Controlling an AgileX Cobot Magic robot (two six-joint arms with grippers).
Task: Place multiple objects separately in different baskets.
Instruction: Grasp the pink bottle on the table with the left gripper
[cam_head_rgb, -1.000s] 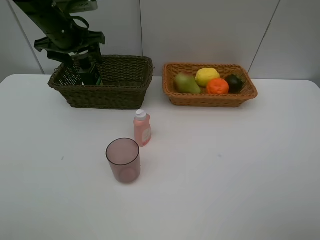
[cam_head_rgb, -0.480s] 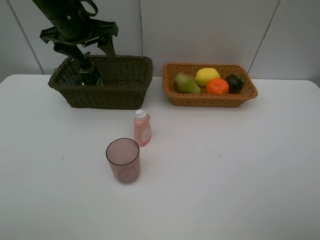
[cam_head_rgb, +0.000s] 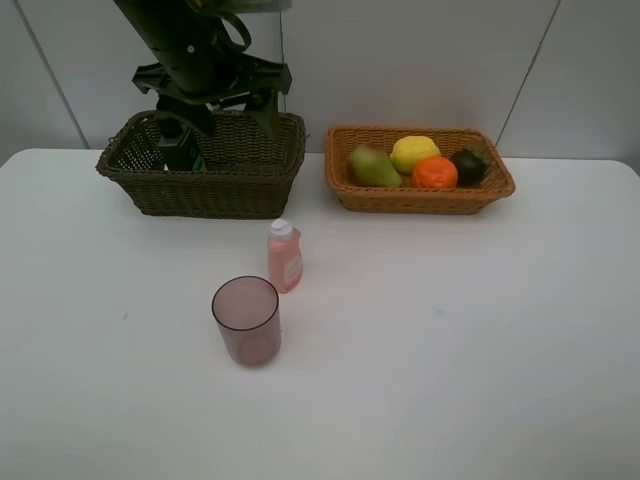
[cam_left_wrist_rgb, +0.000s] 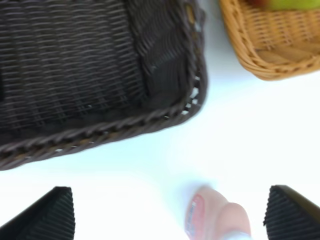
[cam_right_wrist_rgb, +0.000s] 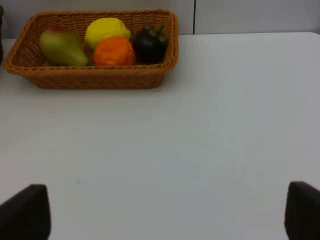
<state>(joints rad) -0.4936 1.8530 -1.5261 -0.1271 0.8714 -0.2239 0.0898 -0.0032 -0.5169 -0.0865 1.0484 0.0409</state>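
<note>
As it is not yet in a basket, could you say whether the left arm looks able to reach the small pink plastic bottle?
Probably yes: the open left hand hangs above the dark wicker basket, and the bottle stands upright just in front of it, with nothing between.

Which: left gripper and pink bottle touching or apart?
Apart. The exterior view shows the left gripper over the dark basket, the pink bottle standing on the table well in front.
</note>
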